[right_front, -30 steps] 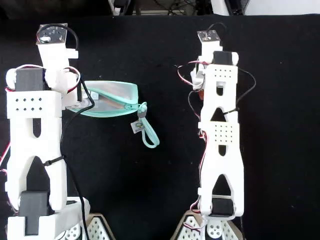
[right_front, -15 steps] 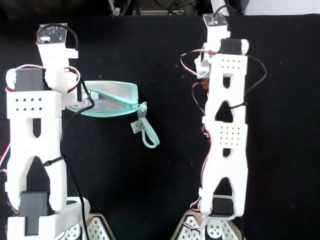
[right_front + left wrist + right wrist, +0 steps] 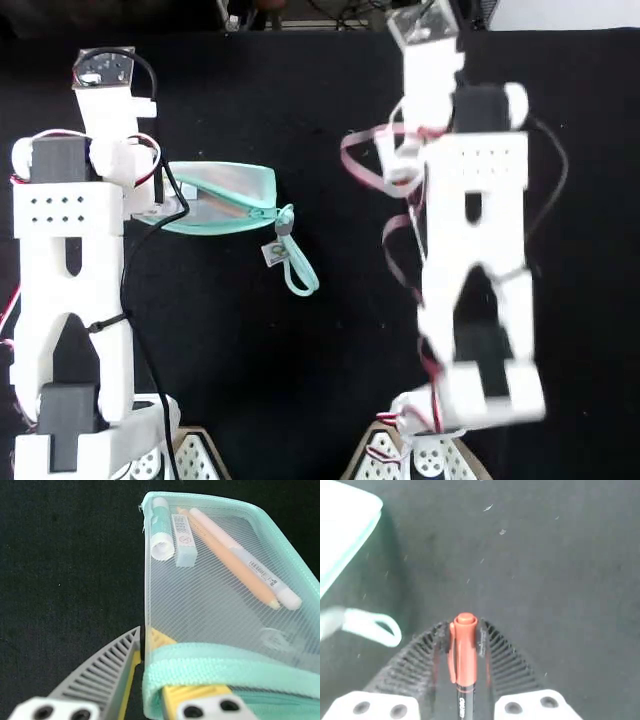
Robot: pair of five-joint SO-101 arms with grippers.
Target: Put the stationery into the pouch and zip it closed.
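A clear mesh pouch (image 3: 225, 198) with mint trim lies on the black table, its zip strap (image 3: 296, 266) trailing toward the front. Inside the pouch (image 3: 210, 590) I see a glue stick (image 3: 161, 530), an eraser (image 3: 184, 540), an orange pencil (image 3: 230, 560) and a white pen (image 3: 250, 562). My left gripper (image 3: 146, 633) is shut on the pouch's edge near the mint zip band (image 3: 225, 672); in the high view the left gripper (image 3: 160, 205) sits at the pouch's left end. My right gripper (image 3: 462, 630) is shut on a red pen (image 3: 464, 652), above the table to the right of the strap (image 3: 375, 627).
The right arm (image 3: 470, 210) stands raised over the table's right half, well apart from the pouch. Black tabletop (image 3: 330, 120) lies bare between the pouch's strap and the right arm. Both arm bases sit at the front edge.
The right arm has risen and swung toward the back of the table with the red pen in its grip. The left arm and the pouch have stayed still.
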